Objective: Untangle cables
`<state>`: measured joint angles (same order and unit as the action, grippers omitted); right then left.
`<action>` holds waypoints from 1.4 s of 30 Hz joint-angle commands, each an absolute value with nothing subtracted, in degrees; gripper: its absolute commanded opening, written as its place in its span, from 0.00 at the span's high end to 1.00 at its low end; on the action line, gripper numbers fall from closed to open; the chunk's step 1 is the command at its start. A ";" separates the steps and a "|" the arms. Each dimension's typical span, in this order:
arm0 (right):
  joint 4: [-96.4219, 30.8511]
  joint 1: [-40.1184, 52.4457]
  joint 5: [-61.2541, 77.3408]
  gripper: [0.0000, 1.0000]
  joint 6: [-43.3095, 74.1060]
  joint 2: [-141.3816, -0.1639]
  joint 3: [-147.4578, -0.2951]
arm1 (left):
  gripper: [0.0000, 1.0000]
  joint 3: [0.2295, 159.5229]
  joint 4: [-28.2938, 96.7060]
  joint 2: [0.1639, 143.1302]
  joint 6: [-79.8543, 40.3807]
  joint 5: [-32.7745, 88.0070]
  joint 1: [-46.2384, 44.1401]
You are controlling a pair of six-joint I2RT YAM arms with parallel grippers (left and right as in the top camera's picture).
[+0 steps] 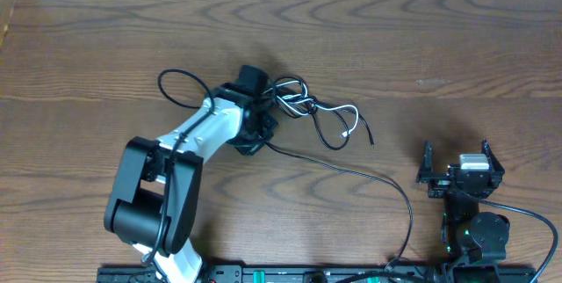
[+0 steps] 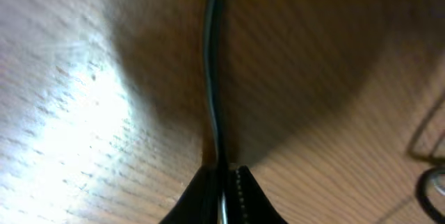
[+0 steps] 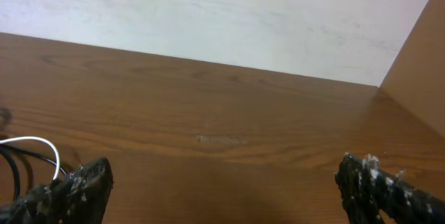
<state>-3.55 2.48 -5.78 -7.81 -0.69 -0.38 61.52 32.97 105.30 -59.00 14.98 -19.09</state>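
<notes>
Left gripper (image 2: 222, 177) clenched on black cable (image 2: 212, 78) beside tangle (image 1: 303, 103), mid-desk (image 1: 457, 37). Right gripper (image 3: 222, 172) released, well apart. Best: draw cable out slowly, low; watch white cable (image 1: 341, 112) for snagging.

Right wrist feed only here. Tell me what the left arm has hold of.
Observer: The left fingers are closed on a black cable, low over the table.
Operator: Say where the tangle sits.
Observer: The knot lies mid-table, right beside the left fingers, with a white cable in it.
Operator: Report any loose run.
Observer: One long black cable runs from by the left fingers toward the near edge, passing left of your open right fingers.
</notes>
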 commanded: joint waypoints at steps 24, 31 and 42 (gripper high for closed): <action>-3.70 2.07 -5.63 0.01 -8.23 -0.38 -0.30 | 0.56 81.12 39.99 107.53 -49.12 3.05 -23.38; -3.68 2.07 -5.63 0.01 -8.21 -0.38 -0.30 | 0.56 80.88 39.72 107.83 -51.22 -3.25 -25.82; -3.70 2.07 -5.63 0.01 -8.23 -0.38 -0.30 | 0.55 80.73 36.80 113.49 -53.93 -3.05 -27.44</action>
<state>-3.55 2.48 -5.78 -7.84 -0.69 -0.38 81.03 36.99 112.20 -52.97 -1.74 -27.05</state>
